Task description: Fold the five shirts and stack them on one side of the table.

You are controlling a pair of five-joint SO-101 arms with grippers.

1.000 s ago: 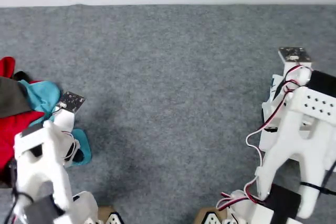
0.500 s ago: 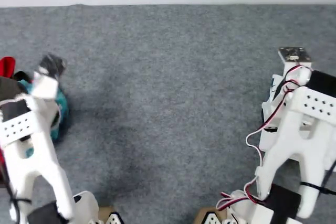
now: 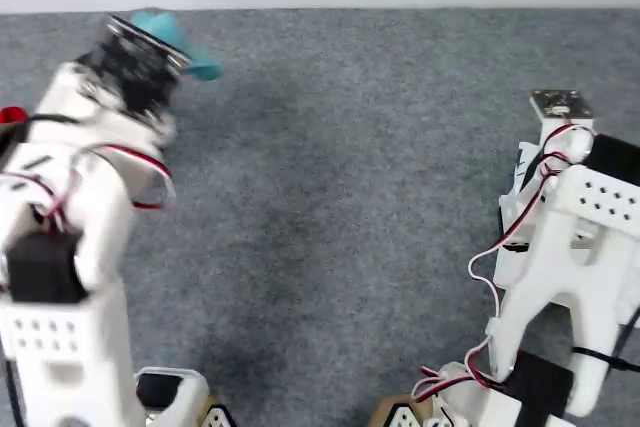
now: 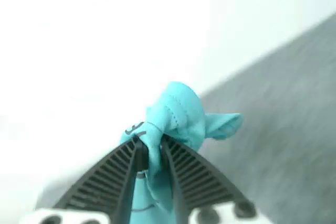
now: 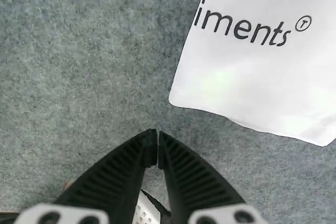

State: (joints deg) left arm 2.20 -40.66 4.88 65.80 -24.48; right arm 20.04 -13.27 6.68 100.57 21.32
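**Left arm hoisted the teal shirt off the pile, toward the table's far edge**

The left gripper (image 4: 152, 153) was pinching a bunched fold of the teal shirt (image 4: 178, 114). Its fingers were clamped on the cloth, and a wad stuck out past the tips, with a little more hanging between them.

Change: a second ago the left arm sat low at the table's (image 3: 350, 197) left edge, over a heap of red, teal and dark shirts. Half a second ago it was rising with teal cloth under it. Now it was raised high near the table's far-left corner, with the teal shirt (image 3: 165, 27) peeking past the wrist at the far edge. Of the heap, only a scrap of red shirt (image 3: 12, 115) showed at the table's left edge, and the arm covered the rest. The right arm had not moved.

Judgement: one shirt looked singled out from the pile, probably to be spread on the bare middle of the table. Folding of it had not started.

View differences:
- **Left wrist view:** it gave the grip itself, with teal cloth caught between the fingers. In the high view the gripper was seen from behind and smeared, so the grip was unreadable there.
- **High view:** it gave the arm's place over the table. The wrist view offered mostly pale wall and a slice of the table.
- **Right wrist view:** the right gripper (image 5: 157, 140) had its fingers pressed together on nothing. It hung over the table's right side, just beside a flat white shirt (image 5: 262, 77). In the high view the arm's body hid those fingers.
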